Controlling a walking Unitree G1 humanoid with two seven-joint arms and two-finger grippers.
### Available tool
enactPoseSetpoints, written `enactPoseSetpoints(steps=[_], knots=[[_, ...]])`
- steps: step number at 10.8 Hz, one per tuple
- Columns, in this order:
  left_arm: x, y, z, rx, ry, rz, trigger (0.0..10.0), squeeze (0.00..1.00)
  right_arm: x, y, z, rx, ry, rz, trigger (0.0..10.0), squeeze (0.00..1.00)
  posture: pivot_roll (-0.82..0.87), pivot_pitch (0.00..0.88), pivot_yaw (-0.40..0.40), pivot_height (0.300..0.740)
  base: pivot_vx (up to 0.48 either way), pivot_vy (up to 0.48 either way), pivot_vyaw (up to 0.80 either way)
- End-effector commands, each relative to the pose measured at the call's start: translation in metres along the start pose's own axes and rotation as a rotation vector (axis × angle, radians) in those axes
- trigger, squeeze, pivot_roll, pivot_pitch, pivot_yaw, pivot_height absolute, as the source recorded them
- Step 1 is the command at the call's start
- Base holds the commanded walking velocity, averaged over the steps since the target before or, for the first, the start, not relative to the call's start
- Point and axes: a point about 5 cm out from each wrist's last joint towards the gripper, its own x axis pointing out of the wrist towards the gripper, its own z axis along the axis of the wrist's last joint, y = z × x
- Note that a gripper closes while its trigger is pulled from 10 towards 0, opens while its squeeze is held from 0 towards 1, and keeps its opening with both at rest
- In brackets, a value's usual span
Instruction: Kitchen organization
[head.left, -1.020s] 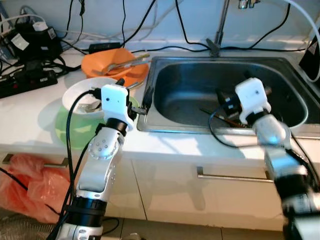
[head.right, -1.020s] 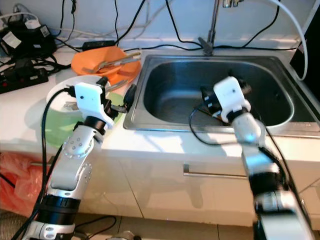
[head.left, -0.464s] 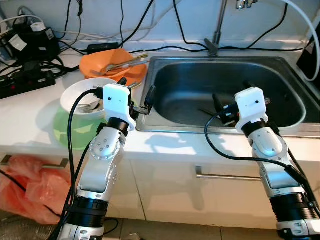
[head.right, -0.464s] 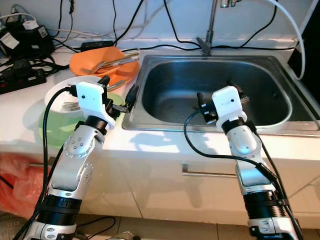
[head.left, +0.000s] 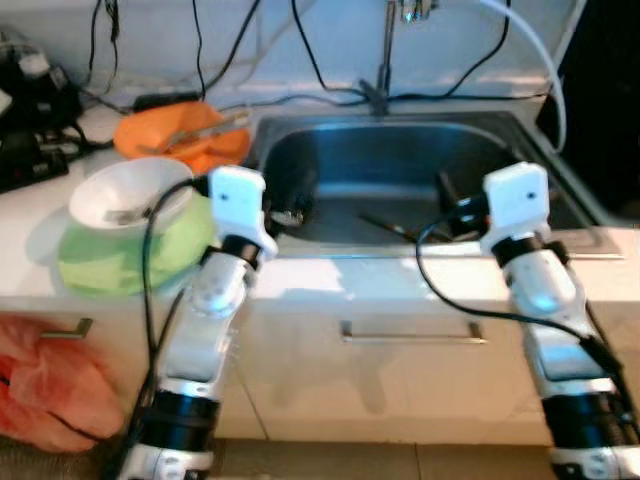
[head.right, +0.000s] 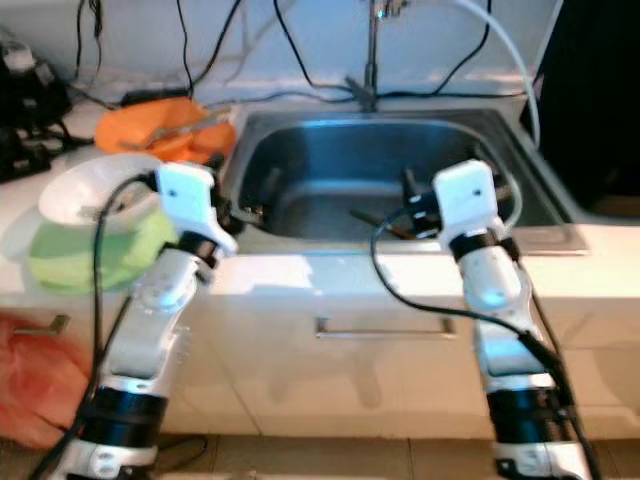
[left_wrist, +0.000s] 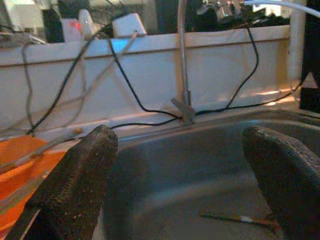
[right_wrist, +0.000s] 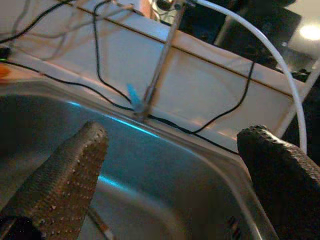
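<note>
Right now your right gripper (head.left: 450, 205), fingers spread and empty, hangs nearest the thin dark utensil (head.left: 388, 227) lying lengthwise across the stainless steel sink (head.left: 330, 135) floor below, while your left gripper (head.left: 290, 205) waits equally unclenched.

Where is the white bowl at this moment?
In the left eye view, the white bowl sits on the green dish on the counter, left of the sink, just in front of the orange plate.
</note>
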Motion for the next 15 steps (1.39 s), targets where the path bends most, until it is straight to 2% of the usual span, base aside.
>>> enactPoseSetpoints(steps=[1, 3, 4, 9, 15], knots=[[0.0014, -0.0014, 0.0016, -0.003, -0.008, -0.007, 10.0, 0.00, -0.0004, -0.0032, 0.0045, -0.006, -0.007, -0.006, 10.0, 1.00, 0.09, 0.000, 0.065, 0.740, 0.000, -0.364, 0.00], [0.0009, -0.0004, 0.0000, 0.006, -0.001, 0.000, 10.0, 0.00, -0.0009, -0.0035, 0.0043, -0.005, -0.004, -0.006, 10.0, 1.00, 0.10, 0.000, 0.063, 0.740, 0.000, -0.171, 0.00], [0.0012, -0.0007, 0.0025, 0.044, -0.016, -0.008, 10.0, 0.00, -0.0006, -0.0015, 0.0069, -0.003, -0.013, -0.001, 10.0, 1.00, 0.10, 0.000, 0.060, 0.740, 0.000, 0.000, 0.00], [0.0030, 0.0007, 0.0033, 0.059, -0.031, 0.030, 10.0, 0.00, 0.0019, -0.0016, 0.0116, -0.020, -0.030, 0.004, 10.0, 1.00, 0.09, 0.000, 0.053, 0.740, 0.000, 0.000, 0.00], [0.0048, 0.0020, 0.0018, 0.060, -0.021, 0.048, 10.0, 0.00, 0.0022, 0.0005, 0.0093, -0.016, -0.023, 0.004, 10.0, 1.00, 0.10, 0.000, 0.056, 0.740, -0.311, 0.000, 0.00]])
